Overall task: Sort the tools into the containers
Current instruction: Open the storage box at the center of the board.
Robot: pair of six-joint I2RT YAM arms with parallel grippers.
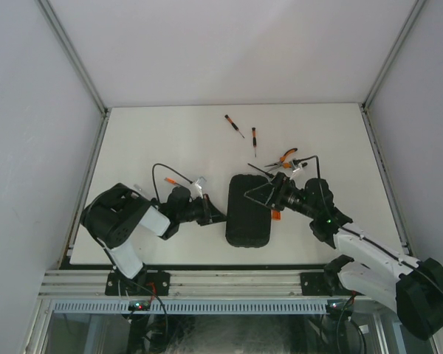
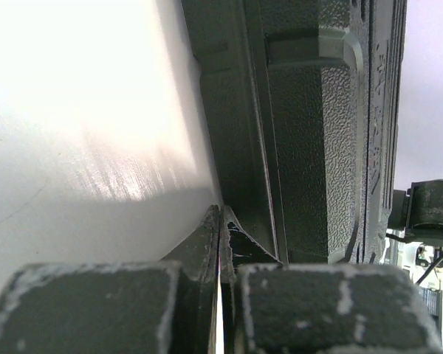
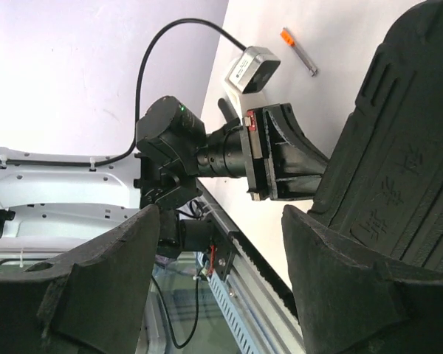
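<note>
The black ribbed tool case (image 1: pixel 249 210) lies closed mid-table, its orange latch (image 1: pixel 275 214) on the right side. My left gripper (image 1: pixel 218 216) is shut and empty, its tips (image 2: pixel 221 215) against the case's left edge (image 2: pixel 317 147) at table level. My right gripper (image 1: pixel 263 193) is open and empty over the case's upper right part. In the right wrist view its gap (image 3: pixel 220 214) faces the left gripper, with the case shell (image 3: pixel 399 162) by the right finger. Two thin screwdrivers (image 1: pixel 234 125) (image 1: pixel 254 140) lie at the back. The pliers (image 1: pixel 286 156) lie behind the right gripper.
A small orange-tipped screwdriver (image 1: pixel 170 179) lies by the left arm; it also shows in the right wrist view (image 3: pixel 298 51). More small tools cluster beside the pliers (image 1: pixel 297 167). White walls enclose the table on three sides; the metal rail (image 1: pixel 221 284) runs along the near edge.
</note>
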